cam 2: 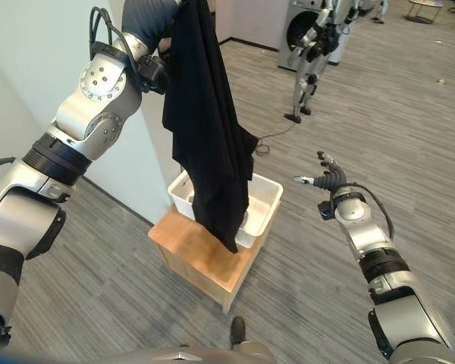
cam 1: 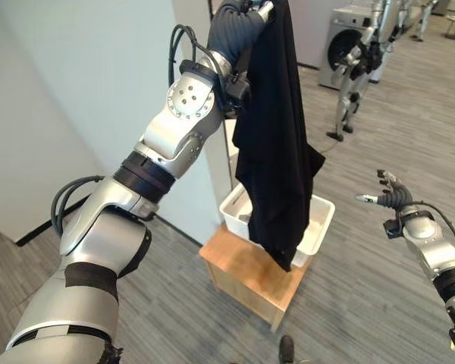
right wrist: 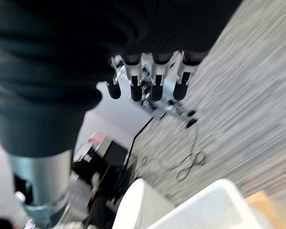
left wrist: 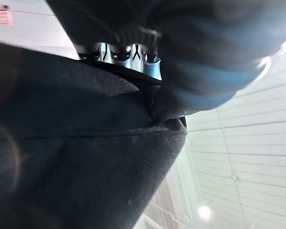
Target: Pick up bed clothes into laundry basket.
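A black garment [cam 1: 277,152] hangs from my raised left hand [cam 1: 243,23], whose fingers [left wrist: 119,50] are curled over the cloth [left wrist: 76,143]. Its lower end dangles in front of the white laundry basket [cam 1: 322,220], which stands on a low wooden stand [cam 1: 243,265]. The same cloth [cam 2: 208,129] and basket [cam 2: 269,201] show in the right eye view. My right hand [cam 2: 327,180] hovers to the right of the basket, fingers [right wrist: 152,86] relaxed and spread, holding nothing.
A pale wall [cam 1: 76,91] runs along the left behind the basket. Another humanoid robot [cam 1: 356,61] stands by a washing machine [cam 1: 341,34] at the back. A dark shoe tip [cam 1: 287,349] shows near the stand. Grey carpet [cam 1: 364,288] lies to the right.
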Robot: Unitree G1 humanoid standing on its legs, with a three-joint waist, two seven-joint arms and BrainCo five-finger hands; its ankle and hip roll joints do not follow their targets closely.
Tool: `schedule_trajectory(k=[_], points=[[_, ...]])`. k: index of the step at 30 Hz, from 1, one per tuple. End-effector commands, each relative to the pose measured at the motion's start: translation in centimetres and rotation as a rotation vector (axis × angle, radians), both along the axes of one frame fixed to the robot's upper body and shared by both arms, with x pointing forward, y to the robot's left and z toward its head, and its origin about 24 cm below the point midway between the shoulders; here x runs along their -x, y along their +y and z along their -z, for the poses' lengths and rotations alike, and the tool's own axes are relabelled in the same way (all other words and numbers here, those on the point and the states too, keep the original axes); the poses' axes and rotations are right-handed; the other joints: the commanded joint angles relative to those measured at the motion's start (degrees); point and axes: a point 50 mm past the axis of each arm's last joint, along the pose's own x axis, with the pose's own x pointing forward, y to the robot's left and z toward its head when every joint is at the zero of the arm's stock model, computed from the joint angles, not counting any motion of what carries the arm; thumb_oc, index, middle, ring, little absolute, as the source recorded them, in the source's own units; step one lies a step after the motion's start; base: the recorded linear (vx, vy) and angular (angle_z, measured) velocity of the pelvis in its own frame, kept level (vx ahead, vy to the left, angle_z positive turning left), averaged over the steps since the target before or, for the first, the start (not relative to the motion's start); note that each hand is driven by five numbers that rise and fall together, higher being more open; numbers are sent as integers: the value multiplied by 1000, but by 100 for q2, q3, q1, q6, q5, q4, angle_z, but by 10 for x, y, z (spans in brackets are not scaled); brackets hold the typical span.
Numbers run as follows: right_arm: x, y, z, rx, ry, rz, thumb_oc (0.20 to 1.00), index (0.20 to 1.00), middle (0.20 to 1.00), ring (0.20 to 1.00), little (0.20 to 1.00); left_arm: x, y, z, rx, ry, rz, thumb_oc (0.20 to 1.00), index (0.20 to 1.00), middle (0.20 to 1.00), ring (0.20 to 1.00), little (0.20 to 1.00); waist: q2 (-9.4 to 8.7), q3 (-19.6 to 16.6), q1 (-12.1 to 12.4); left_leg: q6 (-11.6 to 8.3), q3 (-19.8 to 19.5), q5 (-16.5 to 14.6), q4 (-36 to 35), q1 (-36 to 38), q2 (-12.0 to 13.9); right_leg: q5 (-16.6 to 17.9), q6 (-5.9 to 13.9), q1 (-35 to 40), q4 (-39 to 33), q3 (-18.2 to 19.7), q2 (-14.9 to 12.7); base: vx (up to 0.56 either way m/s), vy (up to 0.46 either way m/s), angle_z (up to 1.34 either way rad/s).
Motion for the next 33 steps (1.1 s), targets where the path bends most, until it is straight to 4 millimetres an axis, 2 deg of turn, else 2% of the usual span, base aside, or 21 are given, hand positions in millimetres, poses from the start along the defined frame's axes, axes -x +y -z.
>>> schedule_trajectory(k=[1,5,7,8,9,13,19,26,33], points=[[-14,13,-43,35,-152,-90,1000,1000,1000,1000,1000,7,5,-31,90,-107,13,200,200,200,200,200,49,98,174,-11,177,58,-124,-207,-13,-839,596,659,83,-356,-242,7,8,3],[-14,44,-60,20,-212,-249,1000,1000,1000,1000,1000,5,12,-21,80,-83,4,200,200,200,200,200,11,126,220,-9,160,62,-124,-226,-4,-843,586,650,83,-363,-240,1,1,1],[-9,68,-72,-56,-250,-395,1000,1000,1000,1000,1000,4,16,-14,85,-65,-1,200,200,200,200,200,-19,139,246,-16,156,72,-124,-240,1,-840,580,644,83,-365,-237,0,0,0],[-9,68,-72,-56,-250,-395,1000,1000,1000,1000,1000,4,16,-14,85,-64,-1,200,200,200,200,200,-17,137,245,-16,156,72,-124,-240,1,-840,580,644,83,-365,-237,0,0,0],[-5,79,-81,-54,-270,-472,1000,1000,1000,1000,1000,3,18,-11,87,-59,-2,200,200,200,200,200,-35,146,265,-17,150,76,-124,-246,1,-838,576,639,83,-369,-237,0,0,0],[-4,89,-97,-82,-290,-551,1000,1000,1000,1000,1000,1,23,-6,84,-39,-9,200,200,200,200,200,-67,161,268,-24,166,74,-124,-241,2,-838,569,626,83,-354,-224,0,0,0],[-10,100,-104,-83,-291,-593,1000,1000,1000,1000,1000,2,23,-6,75,-45,-7,200,200,200,200,200,-101,167,303,-26,174,82,-124,-245,11,-824,564,608,83,-342,-211,0,0,0],[-18,102,-98,-41,-248,-578,1000,1000,1000,1000,1000,2,18,-10,63,-55,4,200,200,200,200,200,-130,182,350,-24,153,99,-124,-275,14,-821,551,597,83,-357,-203,0,0,0],[-27,103,-68,63,-118,-541,1000,1000,1000,1000,1000,10,12,-32,55,-114,36,200,200,200,200,200,-123,208,469,-16,92,128,-124,-341,-3,-805,562,567,83,-419,-213,-1,0,2]])
